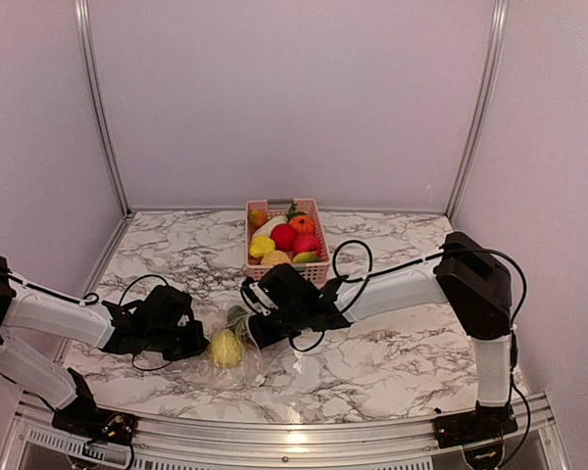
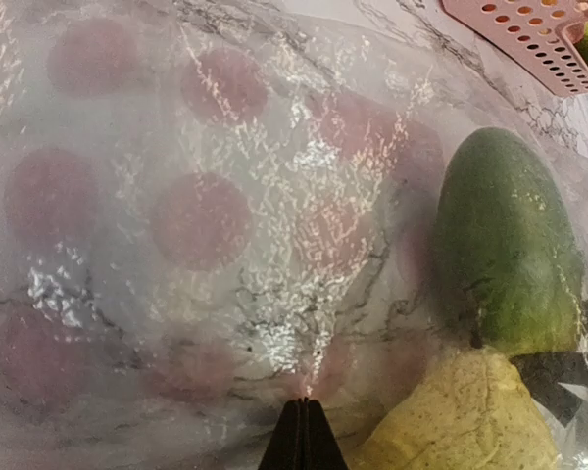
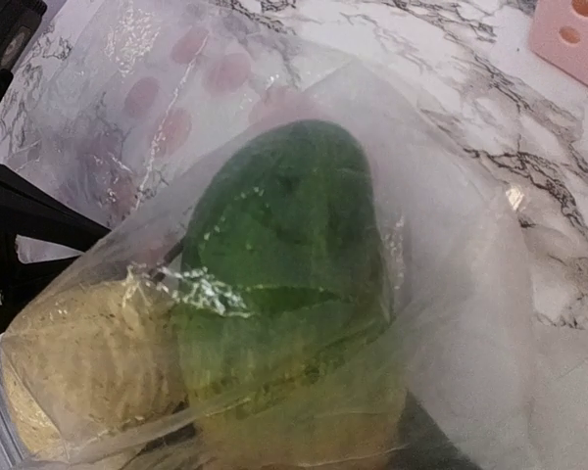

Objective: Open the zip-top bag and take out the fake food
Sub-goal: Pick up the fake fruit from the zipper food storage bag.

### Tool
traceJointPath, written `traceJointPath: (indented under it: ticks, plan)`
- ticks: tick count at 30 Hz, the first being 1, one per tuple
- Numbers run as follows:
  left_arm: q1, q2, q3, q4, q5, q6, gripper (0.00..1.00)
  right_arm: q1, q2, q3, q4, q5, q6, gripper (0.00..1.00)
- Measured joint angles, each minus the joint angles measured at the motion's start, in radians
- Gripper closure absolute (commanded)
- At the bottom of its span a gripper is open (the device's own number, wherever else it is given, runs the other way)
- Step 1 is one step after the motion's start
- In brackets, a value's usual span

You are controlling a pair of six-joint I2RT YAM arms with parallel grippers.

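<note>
Lying low and left of centre in the top view, the bag [image 1: 247, 365] rests on the counter [image 1: 402, 343] between the two arms. A yellow fruit [image 1: 225, 348] and a green fruit [image 3: 284, 245] show inside it, touching each other. The left fingers [image 2: 296, 446] are pressed together at the bottom of their own view, apparently pinching the bag's film. The right fingers [image 1: 258, 329] are at the bag's upper right side, apparently gripping the green fruit, though film and fruit fill their view. Higher in the top view the basket [image 1: 279, 203] holds red, yellow, orange and green pieces, apart from the bag. Judging by that, the step in hand is emptying the bag, and these two pieces look like the remainder. Next, the right fingers need to bring the green fruit out past the mouth while the left pinch holds the film taut.
</note>
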Motion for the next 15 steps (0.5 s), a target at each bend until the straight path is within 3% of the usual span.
traceJointPath:
  ticks: [15]
  plan:
    - [0.053,-0.023,-0.035,0.029,-0.019,-0.012,1.0,0.0,-0.18,-0.079,-0.058,-0.076,-0.017,0.55]
